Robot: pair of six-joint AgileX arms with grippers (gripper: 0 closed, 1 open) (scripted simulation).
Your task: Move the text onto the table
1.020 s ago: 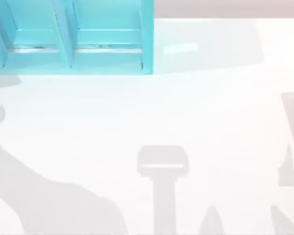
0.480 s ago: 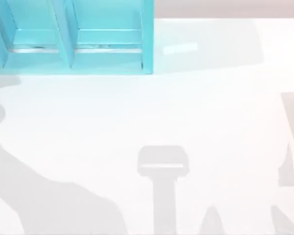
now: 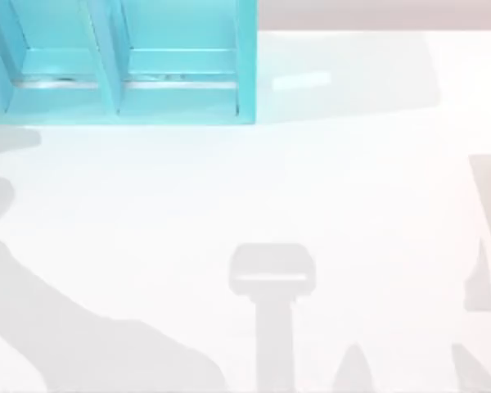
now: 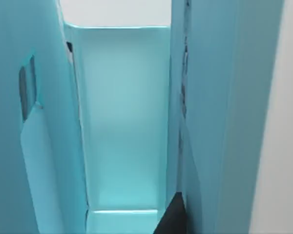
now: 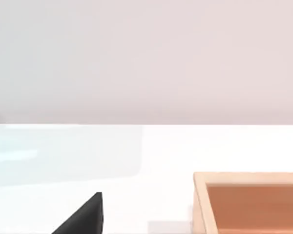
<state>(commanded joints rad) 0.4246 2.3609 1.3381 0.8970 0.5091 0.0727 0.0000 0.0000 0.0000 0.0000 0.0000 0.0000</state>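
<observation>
The text is not on the table [image 3: 352, 205]. It is teal like the shelf [image 3: 245, 74], so I cannot pick it out for certain. A pale strip [image 3: 180, 80] low in the shelf's right compartment, and another in the compartment to its left, may be page edges, so I judge that the text sits inside the shelf at the table's far left. The left wrist view looks deep into 1 compartment, with a dark tip of the left gripper [image 4: 172, 222] close against a teal wall. I cannot tell whether this gripper is open or closed. The right gripper [image 5: 83, 217] hangs over the table near a wooden tray [image 5: 200, 195], apparently idle, and I cannot tell its state either. The main risk is the tight space: the left gripper is so near the wall that a small sideways error could scrape or jam it against the shelf, or shove the shelf along the glossy table. With text and shelf the same colour, the gripper could also close on a divider instead of the text. A thin, smooth cover held only at 1 edge could tilt, catch on the compartment lip, or slip and drop while being drawn out. No brand, label or writing can be read anywhere; the surfaces are plain.
</observation>
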